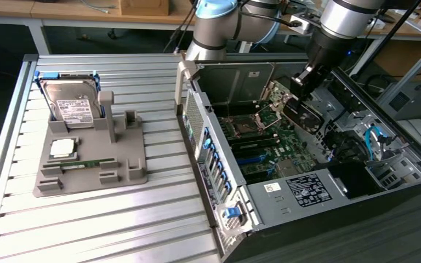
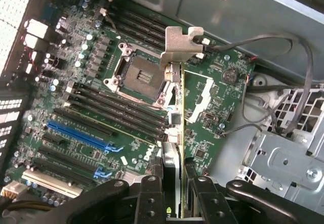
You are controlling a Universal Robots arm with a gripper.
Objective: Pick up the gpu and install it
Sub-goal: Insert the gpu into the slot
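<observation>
1. Slatted metal surface (image 1: 86, 230); a grey moulded holder (image 1: 134, 175) sits on it, toward the exterior view's left.
2. Hard drive (image 1: 72, 107) with a white label stands upright in the holder's far slot.
3. Square silver processor chip (image 1: 62, 147) lies flat in the holder. A slim green memory stick (image 1: 86, 163) lies just beside it on the near side.
4. Open computer case (image 1: 218, 181) is at the holder's right in the exterior view, with the green motherboard (image 2: 136, 150) exposed.
5. On the board: open processor socket (image 2: 134, 75), long black memory slots (image 2: 116, 107), blue slot (image 2: 78, 133).
6. Grey cables (image 2: 273, 47) loop over a perforated metal cage (image 2: 283, 158).
7. Cardboard box (image 1: 144, 6) is on a desk at the back.
</observation>
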